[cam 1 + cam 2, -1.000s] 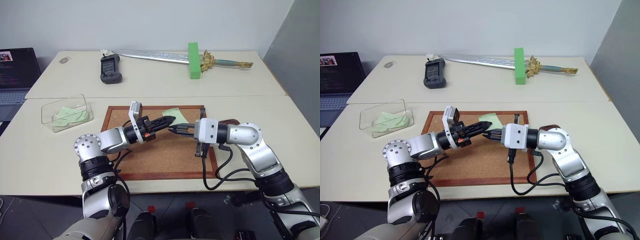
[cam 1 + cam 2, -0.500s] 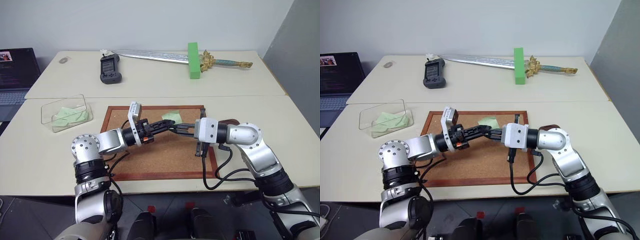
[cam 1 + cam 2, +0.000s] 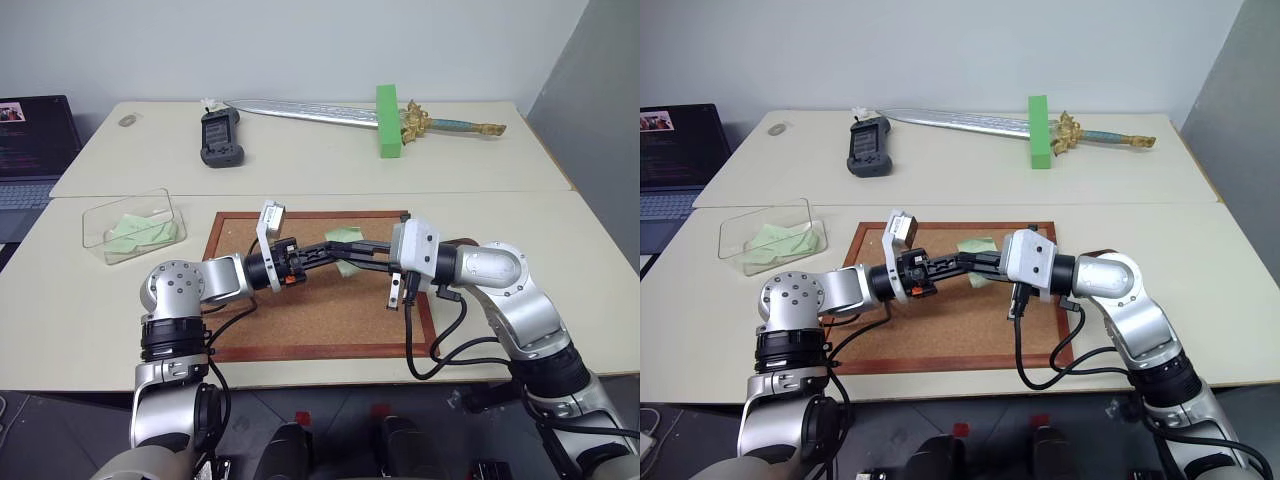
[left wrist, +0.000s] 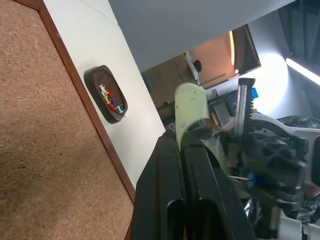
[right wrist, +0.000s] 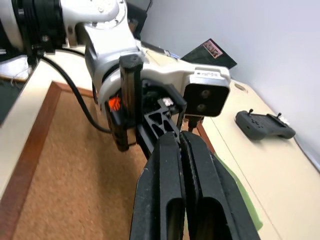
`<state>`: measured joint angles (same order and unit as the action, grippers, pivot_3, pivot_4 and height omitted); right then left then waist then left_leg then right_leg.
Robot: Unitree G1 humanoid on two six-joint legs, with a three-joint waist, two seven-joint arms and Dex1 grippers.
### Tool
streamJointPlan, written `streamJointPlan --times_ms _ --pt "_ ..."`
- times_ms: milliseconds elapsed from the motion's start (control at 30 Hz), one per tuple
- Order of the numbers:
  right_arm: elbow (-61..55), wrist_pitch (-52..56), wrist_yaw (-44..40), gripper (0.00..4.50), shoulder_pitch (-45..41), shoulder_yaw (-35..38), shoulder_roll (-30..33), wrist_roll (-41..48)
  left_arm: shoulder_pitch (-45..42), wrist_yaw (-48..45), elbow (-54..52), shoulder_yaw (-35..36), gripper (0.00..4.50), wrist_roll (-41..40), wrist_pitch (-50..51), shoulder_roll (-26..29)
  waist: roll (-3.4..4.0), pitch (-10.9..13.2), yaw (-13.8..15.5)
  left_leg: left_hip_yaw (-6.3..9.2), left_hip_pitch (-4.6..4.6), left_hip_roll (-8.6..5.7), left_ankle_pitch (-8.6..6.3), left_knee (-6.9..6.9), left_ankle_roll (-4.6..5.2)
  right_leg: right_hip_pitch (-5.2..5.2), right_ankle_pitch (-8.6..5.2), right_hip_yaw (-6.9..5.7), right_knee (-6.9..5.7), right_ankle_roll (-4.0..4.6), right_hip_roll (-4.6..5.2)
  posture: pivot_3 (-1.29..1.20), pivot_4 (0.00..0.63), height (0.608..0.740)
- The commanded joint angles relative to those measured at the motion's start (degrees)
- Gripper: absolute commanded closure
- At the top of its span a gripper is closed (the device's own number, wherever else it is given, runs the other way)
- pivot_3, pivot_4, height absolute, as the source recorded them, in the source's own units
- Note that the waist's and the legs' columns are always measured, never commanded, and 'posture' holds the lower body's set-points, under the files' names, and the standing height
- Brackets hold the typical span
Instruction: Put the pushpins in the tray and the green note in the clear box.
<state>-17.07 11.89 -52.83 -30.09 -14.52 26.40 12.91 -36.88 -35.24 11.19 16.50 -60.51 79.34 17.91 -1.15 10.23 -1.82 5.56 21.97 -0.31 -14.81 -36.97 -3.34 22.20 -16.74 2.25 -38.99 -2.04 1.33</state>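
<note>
Beige bench (image 3: pixel 300 160) here: over our corkboard (image 3: pixel 320 310), left pincer (image 3: pixel 345 247) and right pincer (image 3: pixel 338 262) both closed, pinching the green note (image 3: pixel 345 235) together.

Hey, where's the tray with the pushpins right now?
The tray lies on the table just off the corkboard's right edge, with the pushpins in it; in the eye views the right arm hides most of it.

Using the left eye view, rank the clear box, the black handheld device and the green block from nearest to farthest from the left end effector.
1. Clear box, on the robot's left, beside the corkboard.
2. Black handheld device, far table, left of centre.
3. Green block, far table, across the sword.

Left end effector over the corkboard.
</note>
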Motion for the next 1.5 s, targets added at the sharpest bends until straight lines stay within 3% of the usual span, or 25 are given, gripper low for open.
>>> streamJointPlan --times_ms 33,267,533,767,867,1033,1200,1500 --pt "-4.57 5.65 0.80 4.50 0.58 1.53 0.20 3.68 -1.53 -2.22 -0.17 -0.84 4.49 0.24 -1.33 0.66 0.00 0.00 0.00 0.00 0.00 0.00 0.00 0.00 0.00 0.00 0.00 0.00 0.00 0.00 0.00 0.00 0.150 0.740" --pt "-5.26 10.21 2.70 4.50 0.93 2.82 -0.07 5.42 -1.74 -3.39 -0.03 -1.56 4.49 0.95 -2.27 1.06 0.00 0.00 -0.01 0.00 0.00 -0.01 -0.01 0.00 0.01 0.00 0.00 0.00 0.00 0.00 0.00 0.00 0.150 0.740" --pt "-6.92 16.58 9.47 4.50 2.74 11.23 1.23 7.89 -2.04 -7.12 -3.33 -4.41 4.49 3.70 -5.96 4.32 0.00 0.00 0.03 0.00 0.02 -0.01 -0.01 0.01 0.02 0.02 0.00 0.00 0.00 0.00 -0.01 0.00 0.150 0.740" --pt "-9.80 24.36 22.31 4.50 12.26 23.65 3.38 4.85 -2.30 -16.03 -13.52 -16.07 4.49 15.42 -22.79 9.35 0.00 0.00 0.42 0.01 0.15 -0.05 -0.01 0.04 0.01 0.04 -0.01 0.05 0.07 0.01 0.03 0.00 0.150 0.740" --pt "-9.74 27.81 28.12 4.50 16.31 26.54 2.42 2.97 -1.76 -19.55 -16.59 -23.07 4.49 24.71 -35.23 10.48 0.00 0.00 0.41 -0.04 0.18 -0.06 0.00 0.04 0.01 0.05 -0.01 0.10 0.10 0.01 0.04 0.00 0.150 0.740" --pt "-8.09 29.86 33.06 4.50 18.81 28.52 -1.20 3.61 -1.79 -22.77 -18.18 -29.44 4.49 33.00 -47.97 9.16 0.03 0.03 -0.08 -0.41 0.13 -0.05 -0.03 0.06 0.06 0.07 -0.01 0.16 0.08 0.01 -0.07 0.00 0.150 0.740" --pt "2.32 27.83 34.83 4.50 14.39 29.54 -4.59 4.84 -1.85 -23.58 -15.31 -32.73 4.49 38.21 -55.47 6.62 0.04 0.03 -0.15 -0.72 0.01 -0.06 -0.16 0.06 0.30 0.06 -0.01 0.28 0.02 0.00 -0.24 0.00 0.150 0.740" --pt "15.18 23.76 34.56 4.50 9.54 29.49 -5.34 4.70 1.28 -24.16 -15.07 -33.28 4.49 40.95 -56.75 6.61 0.06 0.04 -0.11 -0.73 0.05 -0.05 -0.22 0.06 0.43 0.08 0.00 0.26 0.02 0.01 -0.23 0.00 0.150 0.740"
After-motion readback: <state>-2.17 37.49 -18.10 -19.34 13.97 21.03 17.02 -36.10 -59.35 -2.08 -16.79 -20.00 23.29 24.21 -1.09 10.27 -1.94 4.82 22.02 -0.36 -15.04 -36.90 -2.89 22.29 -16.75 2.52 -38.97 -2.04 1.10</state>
